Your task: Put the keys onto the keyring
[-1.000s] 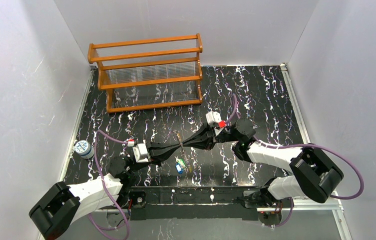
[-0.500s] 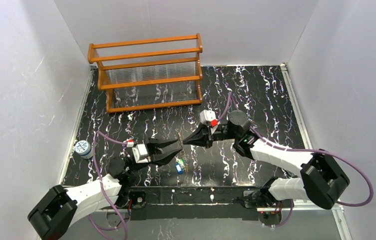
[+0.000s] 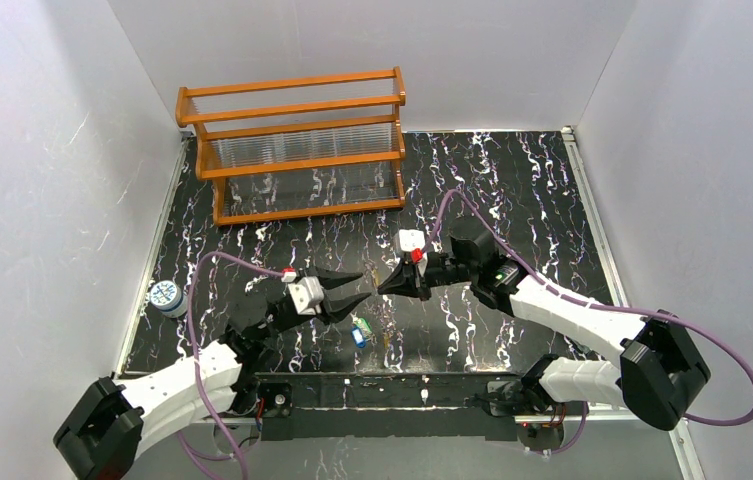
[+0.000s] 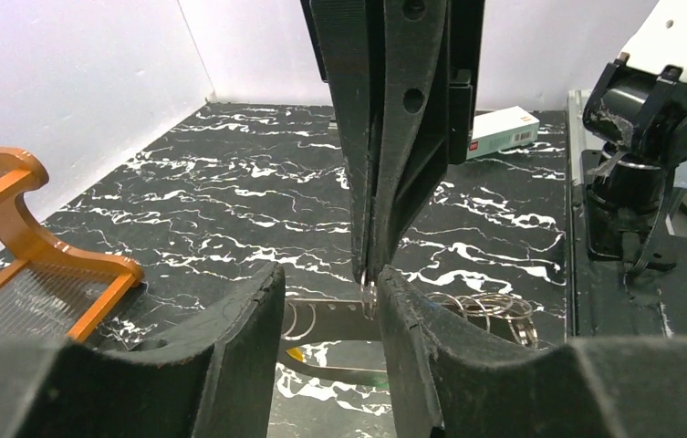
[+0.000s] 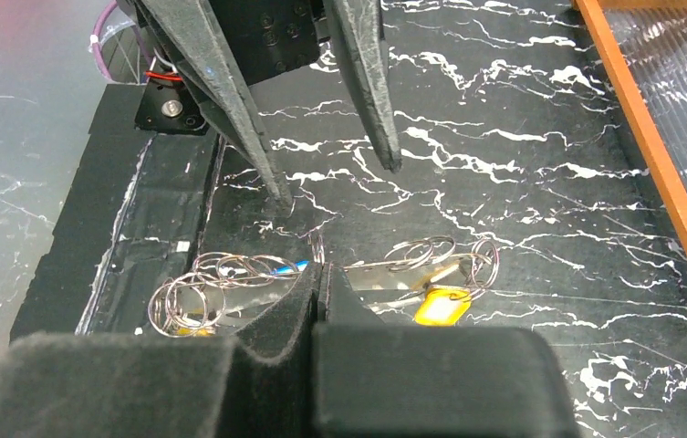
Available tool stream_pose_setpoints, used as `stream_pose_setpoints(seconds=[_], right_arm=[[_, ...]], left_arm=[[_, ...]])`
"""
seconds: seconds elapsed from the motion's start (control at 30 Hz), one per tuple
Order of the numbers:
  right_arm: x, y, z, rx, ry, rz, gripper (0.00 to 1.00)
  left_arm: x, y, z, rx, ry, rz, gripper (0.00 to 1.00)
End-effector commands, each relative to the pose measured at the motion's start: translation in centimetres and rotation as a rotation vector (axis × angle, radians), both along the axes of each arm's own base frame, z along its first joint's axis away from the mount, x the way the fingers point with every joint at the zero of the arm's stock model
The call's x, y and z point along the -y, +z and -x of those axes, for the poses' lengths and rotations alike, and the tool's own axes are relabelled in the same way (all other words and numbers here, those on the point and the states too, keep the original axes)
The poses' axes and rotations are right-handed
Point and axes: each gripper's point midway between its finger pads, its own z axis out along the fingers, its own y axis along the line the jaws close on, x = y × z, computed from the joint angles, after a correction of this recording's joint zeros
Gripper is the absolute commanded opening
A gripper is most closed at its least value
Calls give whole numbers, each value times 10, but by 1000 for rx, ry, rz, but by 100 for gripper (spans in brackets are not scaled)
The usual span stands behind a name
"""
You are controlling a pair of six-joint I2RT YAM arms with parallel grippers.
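Two black two-finger grippers face each other nose to nose above the front middle of the black, white-veined marble-pattern bench (image 3: 512,180), each on a white-and-black arm coming in from the near edge.

Nearest of the task's things, the small metal keys with blue and green plastic heads (image 3: 360,332) lie flat on the bench, beneath the spot where the grippers meet. In the right wrist view a yellow key head (image 5: 440,306) hangs in the air at the right and a blue key head (image 5: 280,267) lies toward the left. Hanging with the yellow one, at the right gripper's tip, are the thin silvery wire loops of the keyring (image 5: 207,290).

Just beyond the keys, the left gripper (image 3: 357,288) hovers with its jaws parted and nothing between them. The right gripper (image 3: 383,286) has its fingers pressed fully together, and its tip points toward the gap between the left fingers. One of the thin wire loops stands right at that pinched tip — it is clamped there.

At the bench's left edge sits a small round white-and-blue container (image 3: 167,297). Farther back on the left, an orange wooden rack with clear ribbed shelves (image 3: 292,150) stands near the white rear wall.
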Motion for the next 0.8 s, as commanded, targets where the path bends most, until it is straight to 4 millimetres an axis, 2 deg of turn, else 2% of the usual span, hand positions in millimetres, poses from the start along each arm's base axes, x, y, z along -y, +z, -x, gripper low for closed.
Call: stream_pose_setpoints(seconds=[0.0,0.3,0.4,0.6,0.77], right_arm=[[-1,24,0,73,12,-45,1],[-4,24,0,50,17,-50,1],[-4,24,0,49,17,-50,1],[-5,19,-2,43,8,-42,1],[-5,17,-6,43,-10,-40,1]], left_arm=[[9,-2,-4,14,-24,-86,39],[26,-15,1,-35,-129,-143,33],[26,-17,1,-34,-132,-150,25],[26,-19,2,-34,-136,-159,0],[26,-21,1,-43,-131,-171,0]])
